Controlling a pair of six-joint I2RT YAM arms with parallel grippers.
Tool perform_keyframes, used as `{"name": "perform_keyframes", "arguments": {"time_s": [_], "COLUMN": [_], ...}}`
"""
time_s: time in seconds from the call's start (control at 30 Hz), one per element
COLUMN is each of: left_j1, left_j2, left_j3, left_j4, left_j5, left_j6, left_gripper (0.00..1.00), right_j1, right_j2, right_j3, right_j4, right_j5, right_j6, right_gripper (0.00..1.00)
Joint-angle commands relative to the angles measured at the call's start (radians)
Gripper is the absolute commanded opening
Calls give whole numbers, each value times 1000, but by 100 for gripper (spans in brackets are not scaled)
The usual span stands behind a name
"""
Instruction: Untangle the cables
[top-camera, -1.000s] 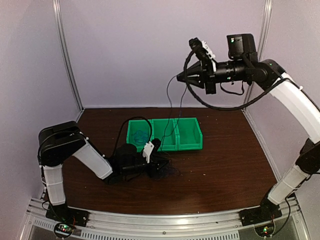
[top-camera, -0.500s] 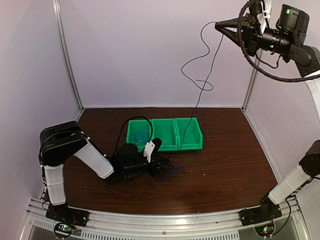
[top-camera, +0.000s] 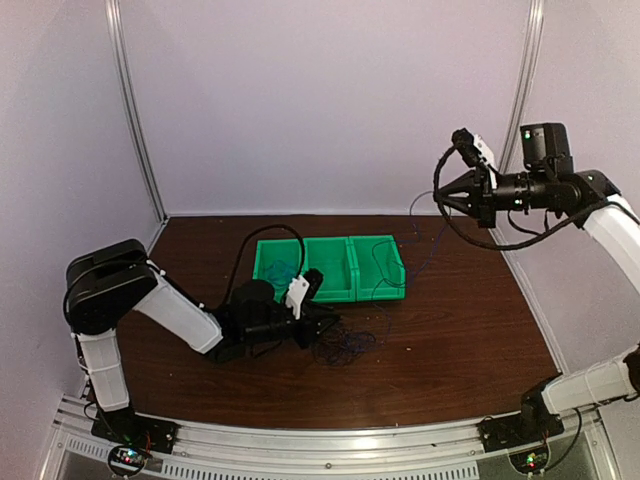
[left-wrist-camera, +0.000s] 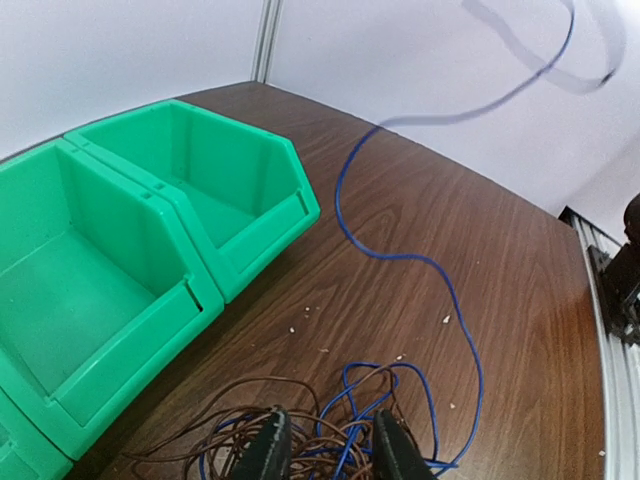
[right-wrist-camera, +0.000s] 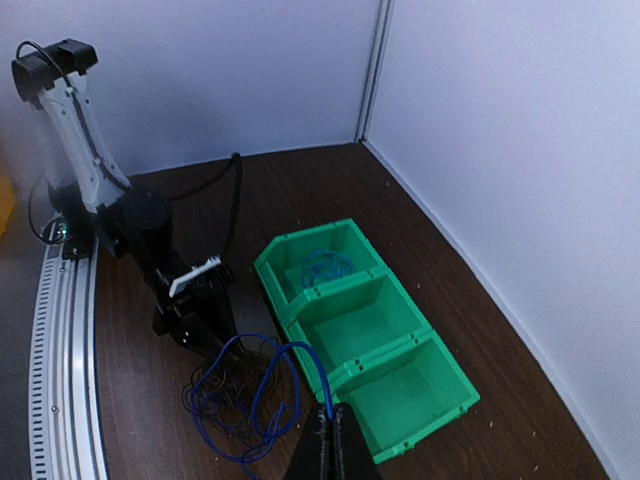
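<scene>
Right tool, raised, pinches a blue cable trailing from the tangle on the bench. Left tool, narrowly parted, straddles that tangle. One coil lies in the green bin; most untangling is left.

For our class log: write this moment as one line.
left tool: open over tangle | right tool: shut on blue cable

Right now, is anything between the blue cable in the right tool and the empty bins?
Nothing visible does. The right tool holds the blue cable in the air, and the middle bin and right bin are open and empty. Its other end runs into the tangle at the left tool.
</scene>
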Motion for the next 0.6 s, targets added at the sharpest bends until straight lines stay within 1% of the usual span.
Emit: {"name": "perform_keyframes", "arguments": {"time_s": [0.0, 0.07, 0.17, 0.2, 0.27, 0.3, 0.37, 0.4, 0.43, 0.47, 0.5, 0.53, 0.57], "left_j1": [-3, -4, -7, -10, -24, -28, -29, -29, -29, -28, -28, -28, -28], "left_j2": [-30, -30, -25, -18, 5, 18, 38, 41, 43, 48, 53, 59, 64], "left_j3": [83, 108, 138, 167, 277, 327, 364, 365, 364, 365, 366, 367, 368], "left_j4": [-118, -140, -135, -163, -335, -406, -435, -428, -423, -424, -429, -434, -445], "left_j5": [-30, 5, 44, 36, -74, -106, -125, -128, -128, -128, -124, -115, -110], "left_j6": [26, 46, 47, 43, 31, 24, -5, -22, -36, -48, -53, -56, -60], "left_gripper": [35, 40, 44, 44, 44, 43, 43, 44, 44, 44, 43, 44, 44], "right_j1": [-133, -196, -263, -283, -319, -333, -367, -370, -370, -370, -370, -369, -363], "right_j2": [-133, -171, -218, -230, -255, -266, -277, -283, -287, -292, -297, -300, -304], "right_j3": [-252, -360, -488, -525, -603, -641, -712, -740, -764, -782, -796, -796, -792], "right_j4": [36, 41, 56, 66, 125, 164, 240, 261, 271, 270, 255, 223, 195], "right_j5": [95, 108, 159, 182, 281, 339, 490, 551, 579, 574, 531, 457, 387], "right_j6": [-15, -22, -39, -42, -17, 8, 28, 24, 9, -24, -62, -103, -126], "right_gripper": [0, 0, 0, 0, 0, 0, 0, 11, 30, 46, 56, 63, 66]}}
